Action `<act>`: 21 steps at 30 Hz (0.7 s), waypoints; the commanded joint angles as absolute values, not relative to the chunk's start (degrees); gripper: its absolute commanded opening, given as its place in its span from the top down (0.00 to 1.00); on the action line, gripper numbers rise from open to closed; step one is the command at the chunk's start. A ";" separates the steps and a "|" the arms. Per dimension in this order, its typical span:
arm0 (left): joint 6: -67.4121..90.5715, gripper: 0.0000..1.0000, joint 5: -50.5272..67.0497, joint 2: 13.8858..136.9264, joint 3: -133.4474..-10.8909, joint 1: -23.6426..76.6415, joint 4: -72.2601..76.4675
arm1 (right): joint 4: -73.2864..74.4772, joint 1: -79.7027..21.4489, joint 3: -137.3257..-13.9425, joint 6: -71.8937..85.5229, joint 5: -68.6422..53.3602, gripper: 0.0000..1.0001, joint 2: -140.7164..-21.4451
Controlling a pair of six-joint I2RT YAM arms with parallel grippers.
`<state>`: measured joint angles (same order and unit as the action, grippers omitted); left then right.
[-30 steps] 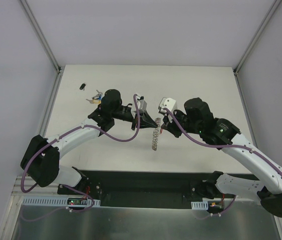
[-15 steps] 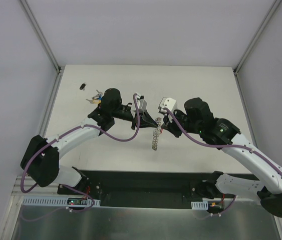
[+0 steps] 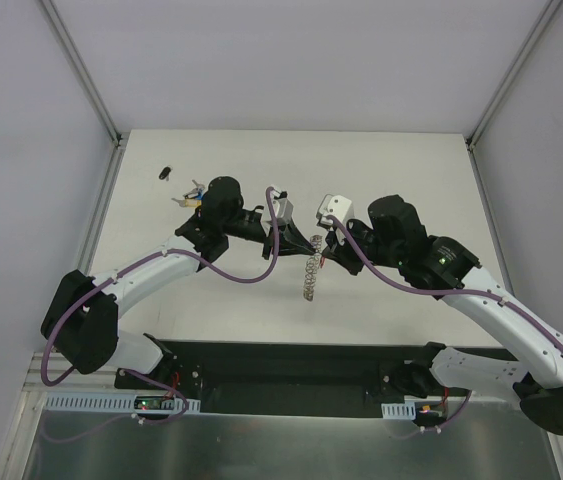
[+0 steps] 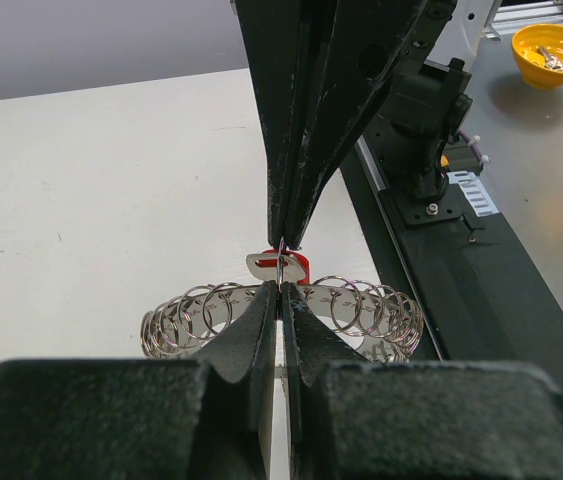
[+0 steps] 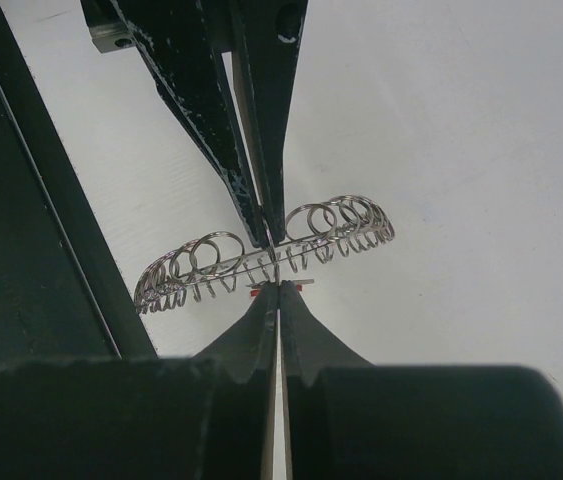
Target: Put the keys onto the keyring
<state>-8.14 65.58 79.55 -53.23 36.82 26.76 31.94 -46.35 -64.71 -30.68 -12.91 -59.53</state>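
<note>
The keyring (image 3: 308,276) is a grey metal band edged with wire coils, hanging on edge above the table's middle. My left gripper (image 4: 281,292) is shut on one of its coils, with the band (image 4: 201,315) curving away on both sides behind the fingertips. My right gripper (image 5: 277,288) comes from the opposite side, tip to tip with the left, and is shut on a small silver key with a red tag (image 4: 299,265). That key touches the keyring's edge (image 5: 191,265). More keys (image 3: 193,193) lie in a cluster at the back left of the table.
A small black object (image 3: 165,172) lies near the back left edge. A yellow bowl (image 4: 561,50) sits off the table beyond the arm bases. The black base rail (image 3: 291,365) runs along the near edge.
</note>
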 commanded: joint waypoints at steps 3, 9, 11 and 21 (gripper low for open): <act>-8.70 1.00 67.85 79.45 -56.07 37.35 29.71 | 30.59 -46.23 -66.80 -30.59 -14.06 0.99 -58.45; -8.70 1.00 67.50 79.72 -55.99 37.35 29.71 | 30.50 -46.14 -66.88 -30.59 -14.24 0.99 -58.45; -8.79 1.00 67.24 79.54 -55.90 37.35 29.53 | 30.50 -46.14 -66.80 -30.59 -14.24 0.99 -58.36; -8.79 1.00 67.59 79.80 -56.25 37.35 29.62 | 30.59 -46.14 -66.80 -30.67 -14.24 0.99 -58.45</act>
